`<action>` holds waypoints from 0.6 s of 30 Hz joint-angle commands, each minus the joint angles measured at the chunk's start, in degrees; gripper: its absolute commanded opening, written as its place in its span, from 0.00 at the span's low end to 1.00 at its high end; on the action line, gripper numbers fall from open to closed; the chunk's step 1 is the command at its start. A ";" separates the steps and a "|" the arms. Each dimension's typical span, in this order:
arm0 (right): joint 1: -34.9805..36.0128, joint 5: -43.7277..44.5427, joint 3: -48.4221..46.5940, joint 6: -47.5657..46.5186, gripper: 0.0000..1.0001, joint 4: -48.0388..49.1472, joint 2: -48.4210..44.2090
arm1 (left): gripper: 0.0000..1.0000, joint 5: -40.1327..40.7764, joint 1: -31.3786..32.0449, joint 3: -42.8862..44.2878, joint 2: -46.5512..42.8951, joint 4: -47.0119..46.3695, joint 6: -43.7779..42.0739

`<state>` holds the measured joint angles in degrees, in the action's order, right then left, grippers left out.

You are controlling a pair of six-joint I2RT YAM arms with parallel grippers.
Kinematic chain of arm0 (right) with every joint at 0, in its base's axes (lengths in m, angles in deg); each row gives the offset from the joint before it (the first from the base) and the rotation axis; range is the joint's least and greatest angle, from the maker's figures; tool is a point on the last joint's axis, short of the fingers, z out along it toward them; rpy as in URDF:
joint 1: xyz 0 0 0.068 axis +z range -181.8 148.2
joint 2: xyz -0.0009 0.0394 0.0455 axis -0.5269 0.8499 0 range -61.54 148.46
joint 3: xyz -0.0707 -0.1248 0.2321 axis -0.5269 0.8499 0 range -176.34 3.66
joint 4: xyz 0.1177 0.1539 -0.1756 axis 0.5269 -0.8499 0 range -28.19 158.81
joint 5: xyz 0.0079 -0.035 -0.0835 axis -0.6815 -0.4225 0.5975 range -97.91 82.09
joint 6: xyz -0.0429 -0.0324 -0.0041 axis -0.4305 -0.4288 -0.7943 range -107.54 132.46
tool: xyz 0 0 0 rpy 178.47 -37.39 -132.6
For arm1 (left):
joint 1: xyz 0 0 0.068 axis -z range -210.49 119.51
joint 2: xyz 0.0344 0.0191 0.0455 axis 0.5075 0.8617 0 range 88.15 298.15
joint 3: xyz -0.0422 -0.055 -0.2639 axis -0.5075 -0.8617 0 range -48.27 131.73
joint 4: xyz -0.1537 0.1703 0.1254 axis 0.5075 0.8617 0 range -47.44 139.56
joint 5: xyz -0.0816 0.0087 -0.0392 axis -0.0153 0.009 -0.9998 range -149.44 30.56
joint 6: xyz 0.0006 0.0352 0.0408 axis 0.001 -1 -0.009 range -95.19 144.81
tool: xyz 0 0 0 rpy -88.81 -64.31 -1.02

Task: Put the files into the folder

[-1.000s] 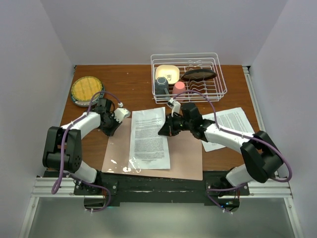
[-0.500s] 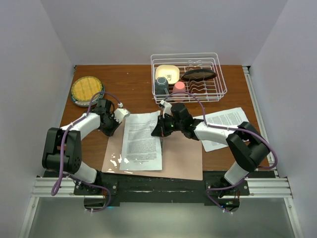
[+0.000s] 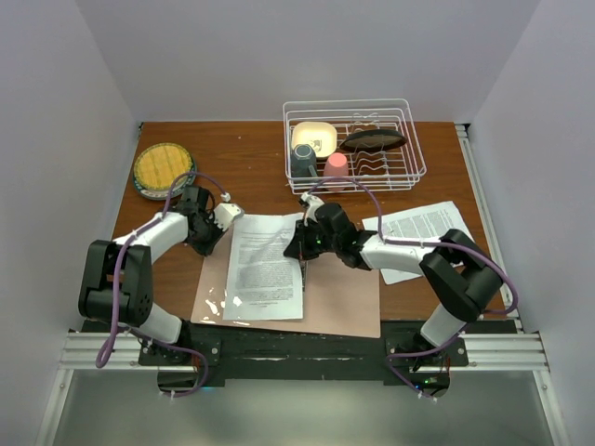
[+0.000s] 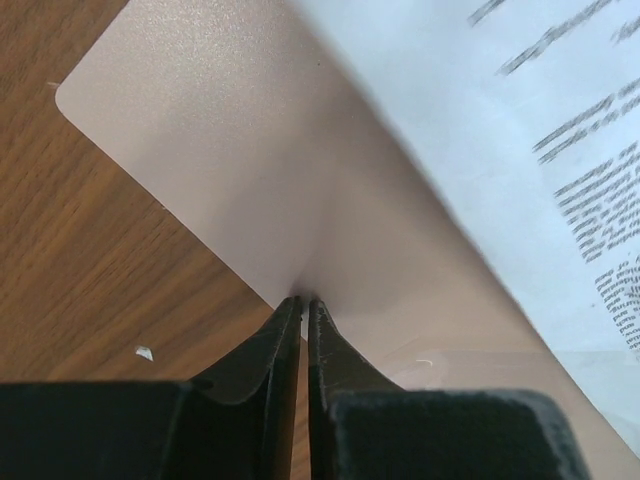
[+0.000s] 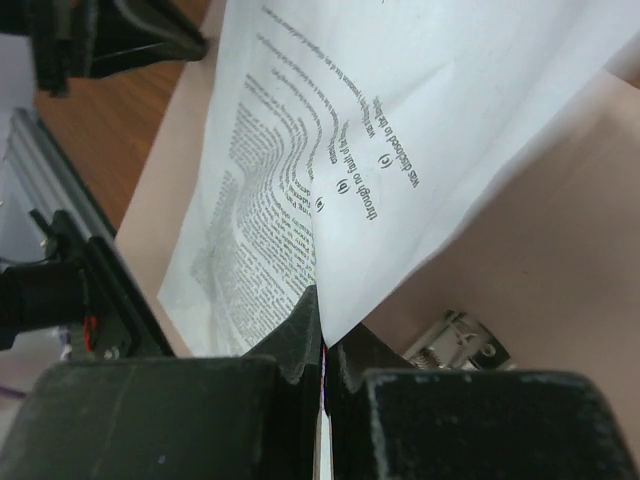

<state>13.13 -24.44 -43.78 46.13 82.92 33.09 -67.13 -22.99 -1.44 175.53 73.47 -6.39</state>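
Both arms stretched inward | left hand [image 4: 303, 302] clamped on folder [image 4: 230, 170] edge | right hand [image 5: 320, 322] clamped on sheet [image 5: 420, 110] edge

The left arm [image 3: 153, 228] and right arm [image 3: 409, 251] bend inward from the near edge of the table [image 3: 251, 153]. The left hand [image 3: 212, 239] pinches the folder [image 3: 344, 297] at its left edge, fingers [image 4: 278, 345] almost touching. The right hand [image 3: 298, 249], near the middle of the table, is clamped on a sheet [image 3: 265, 269].

Printed sheet, little of it readable
The sheet [image 5: 330, 150] carries dense black print; in the right wrist view only the bracketed markers "(b)" and "(c)" and a few words such as "through no fault of" read clearly, the rest being too small or blurred.
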 commanded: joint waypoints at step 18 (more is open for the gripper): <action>3.15 11.26 -7.57 5.71 0.00 -1.53 6.53 | 0.09 -1.46 -0.39 -1.92 -1.86 2.04 -0.70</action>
<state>15.75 -14.41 -46.73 53.37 82.37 39.32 -67.15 -22.99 -2.17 174.67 73.89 -6.37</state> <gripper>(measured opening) 0.008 0.094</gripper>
